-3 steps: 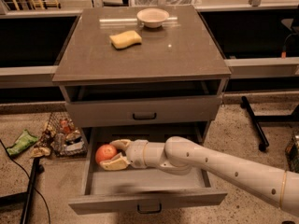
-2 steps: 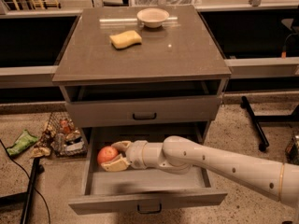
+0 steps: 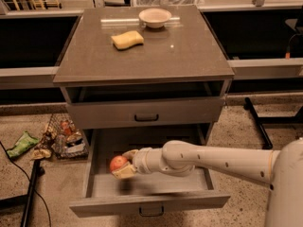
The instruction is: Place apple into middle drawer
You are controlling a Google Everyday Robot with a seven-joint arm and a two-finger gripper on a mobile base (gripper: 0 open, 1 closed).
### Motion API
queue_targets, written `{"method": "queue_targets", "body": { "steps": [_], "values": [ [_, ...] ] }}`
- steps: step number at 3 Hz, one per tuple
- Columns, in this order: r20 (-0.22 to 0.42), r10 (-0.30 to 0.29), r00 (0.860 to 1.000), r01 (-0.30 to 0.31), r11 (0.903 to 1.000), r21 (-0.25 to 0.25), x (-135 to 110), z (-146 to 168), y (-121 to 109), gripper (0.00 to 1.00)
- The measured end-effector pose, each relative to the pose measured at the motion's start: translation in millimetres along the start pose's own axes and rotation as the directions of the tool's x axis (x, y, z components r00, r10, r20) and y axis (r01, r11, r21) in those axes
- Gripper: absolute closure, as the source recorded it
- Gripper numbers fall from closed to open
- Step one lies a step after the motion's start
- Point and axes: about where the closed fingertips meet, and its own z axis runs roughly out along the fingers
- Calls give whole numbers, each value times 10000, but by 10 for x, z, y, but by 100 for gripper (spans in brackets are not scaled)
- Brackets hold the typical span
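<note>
The apple (image 3: 117, 163) is round and orange-red. My gripper (image 3: 122, 164) is shut on the apple and holds it inside the open middle drawer (image 3: 151, 202), over the left part of the drawer's floor, a little above it. My white arm reaches in from the right across the drawer. The drawer is pulled far out, with a small dark handle on its front. The like grey drawer front (image 3: 146, 113) above it is closed.
A yellow sponge (image 3: 127, 39) and a pale bowl (image 3: 155, 17) sit on the cabinet top (image 3: 189, 56). A wire basket (image 3: 66, 136) with packets and a green bag (image 3: 21, 144) lie on the floor at the left. A dark stand leg (image 3: 258, 122) is at the right.
My gripper with the apple has moved down and a little to the right, deeper into the drawer. The camera view has not shifted.
</note>
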Motion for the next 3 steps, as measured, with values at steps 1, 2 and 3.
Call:
{"method": "queue_targets", "body": {
  "steps": [1,2,3],
  "values": [
    [-695,228,9973,-219,9997,137,351,147,-163,100],
    [-1179,487,9918,-462,9986,241,627,241,-279,100],
    [-1465,714,9866,-657,9969,428,800,268,-357,81]
  ]
}}
